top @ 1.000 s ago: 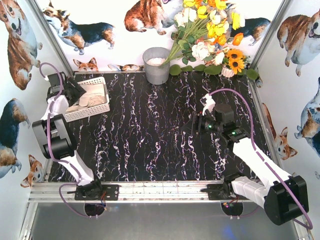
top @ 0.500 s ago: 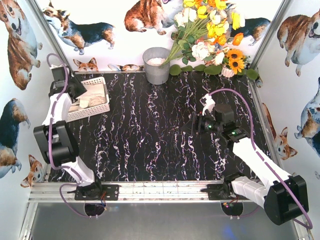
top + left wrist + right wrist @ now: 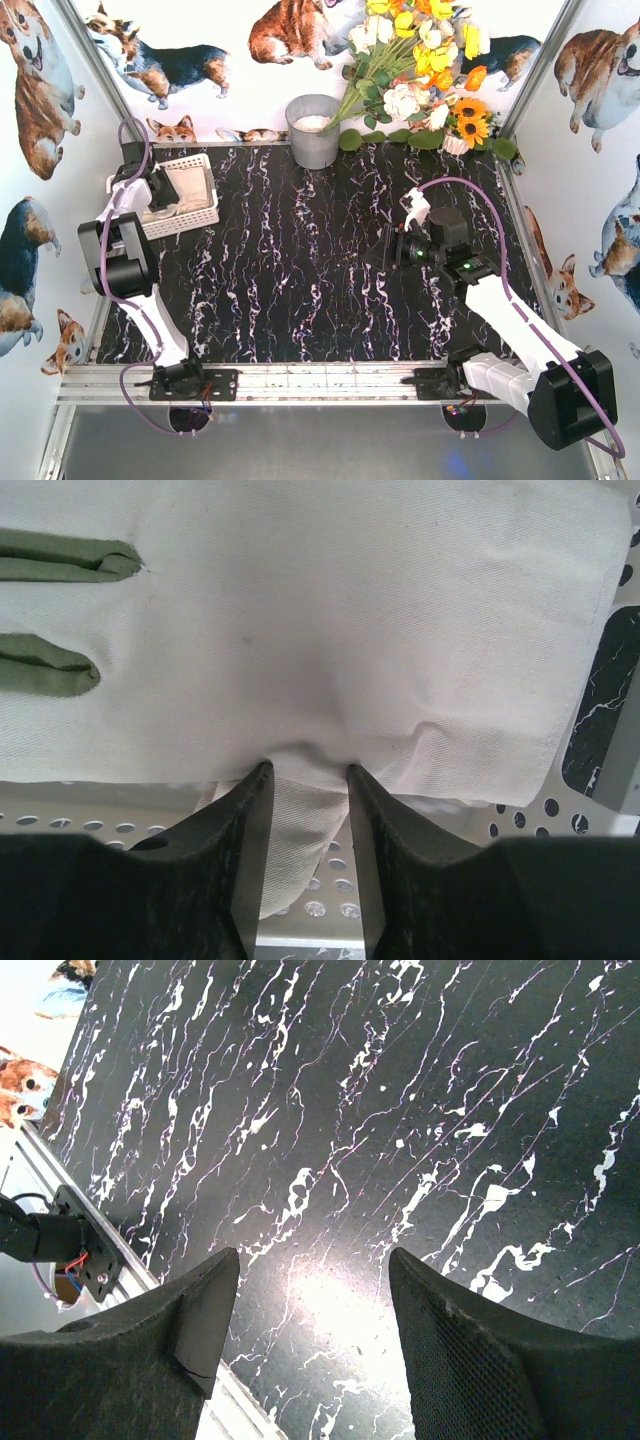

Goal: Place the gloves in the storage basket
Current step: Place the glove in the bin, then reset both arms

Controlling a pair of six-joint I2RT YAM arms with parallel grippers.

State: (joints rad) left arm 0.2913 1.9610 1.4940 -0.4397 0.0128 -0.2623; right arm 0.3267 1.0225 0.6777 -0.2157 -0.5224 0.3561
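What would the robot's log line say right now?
left gripper: opening at glove inside storage basket | right gripper: open over table

PLACE: robot test cell, lab-style | WALLS: white panels printed with corgi dogs (image 3: 160, 60) left, far and right | RIG: two white-and-black robot arms (image 3: 125, 270) bolted to an aluminium rail (image 3: 320, 382) at the near edge | SURFACE: black white-veined marble-look counter (image 3: 300, 260) | PROPS: white perforated plastic storage basket (image 3: 190, 224) far left; grey round metal bucket (image 3: 313, 135) far centre; bouquet of yellow, white and orange flowers (image 3: 420, 70) far right
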